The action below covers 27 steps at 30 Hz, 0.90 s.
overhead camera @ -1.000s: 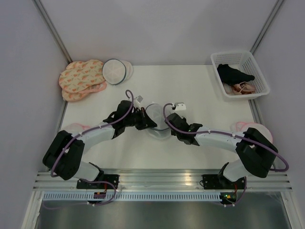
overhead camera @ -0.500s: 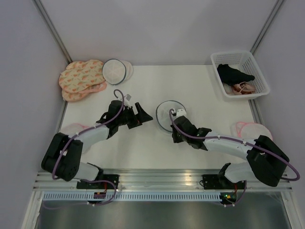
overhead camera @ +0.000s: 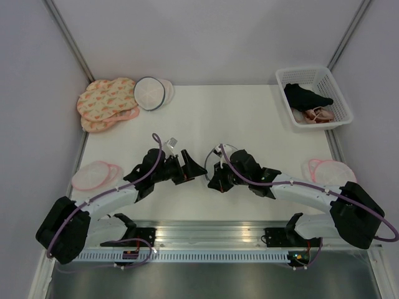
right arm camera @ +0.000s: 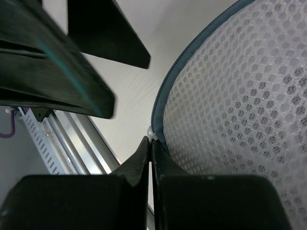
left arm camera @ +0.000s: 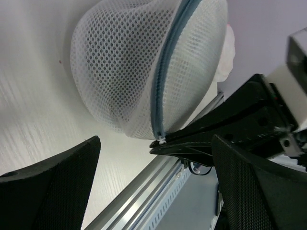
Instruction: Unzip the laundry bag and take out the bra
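Hold the right tool (right arm camera: 150, 146) as it is, clamped shut with its tips at the small white zipper pull (right arm camera: 152, 133); cannot tell whether the pull is truly pinched, so test with a light tug before hauling. Find the laundry bag (left arm camera: 120, 72) tipped on its side on the desk (overhead camera: 262, 124), near the middle, between both tools. Bring the left tool (overhead camera: 192, 167), spread wide open just left of the bag, onto the mesh beside the grey zipper (left arm camera: 168, 67) and close gently to brace. Draw the pull along the curve of the rim, not straight away, so as not to jam the slider or drag the soft bag. Avoid catching mesh in the teeth. Mind the bra (overhead camera: 305, 96): apparently the black garment in the white basket (overhead camera: 340, 93) at far right, beside a pink-beige piece (overhead camera: 317, 115), well apart from the bag. Nothing dark visible through the mesh in either wrist view, so look inside once open before reaching.
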### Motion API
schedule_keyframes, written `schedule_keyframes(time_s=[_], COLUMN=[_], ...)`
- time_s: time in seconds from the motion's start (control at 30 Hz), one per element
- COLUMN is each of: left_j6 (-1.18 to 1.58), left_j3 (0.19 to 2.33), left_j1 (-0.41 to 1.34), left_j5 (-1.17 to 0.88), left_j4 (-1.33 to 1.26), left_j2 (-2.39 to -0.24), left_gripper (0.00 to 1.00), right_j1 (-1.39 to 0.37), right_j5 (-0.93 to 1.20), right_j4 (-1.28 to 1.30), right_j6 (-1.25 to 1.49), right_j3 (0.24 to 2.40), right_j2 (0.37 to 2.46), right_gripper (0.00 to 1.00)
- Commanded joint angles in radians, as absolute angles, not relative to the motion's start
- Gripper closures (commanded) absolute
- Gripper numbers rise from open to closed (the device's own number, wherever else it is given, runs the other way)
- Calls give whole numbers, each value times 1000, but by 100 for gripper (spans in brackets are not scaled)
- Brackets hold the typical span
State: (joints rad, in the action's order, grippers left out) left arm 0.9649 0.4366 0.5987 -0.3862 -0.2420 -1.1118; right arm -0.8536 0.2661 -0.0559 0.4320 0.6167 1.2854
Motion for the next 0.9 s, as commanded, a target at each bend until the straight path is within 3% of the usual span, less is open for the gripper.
schedule_keyframes(time_s=[0.0, 0.1, 0.2, 0.3, 0.33, 0.43, 0.73, 0.87], left_j6=[1025, 1045, 1054, 1057, 1055, 1049, 1014, 999], left_j3=[446, 446, 452, 459, 462, 465, 466, 465], left_j1=[629, 638, 649, 655, 655, 655, 653, 653], left_j5=[-383, -391, -400, -399, -396, -373, -287, -243], left_j4=[-342, -389, -440, -460, -459, -430, -309, -250], left_j2=[-1190, -1250, -1290, -1307, -1308, -1299, -1220, -1171], left_gripper=[0, 4, 16, 51, 75, 98, 98, 98], right_j1=[-851, -853, -851, -851, -853, -853, -853, -853], right_j5=[350, 365, 379, 379, 374, 371, 263, 11], right_j4=[-112, -98, -81, -58, -52, -26, 165, 354], right_j6=[408, 402, 394, 387, 387, 385, 403, 452], right_j3=[620, 612, 600, 595, 594, 585, 555, 591], right_j2=[1235, 1204, 1177, 1161, 1158, 1151, 1089, 1127], right_gripper=[100, 100, 99, 100, 100, 99, 100, 100])
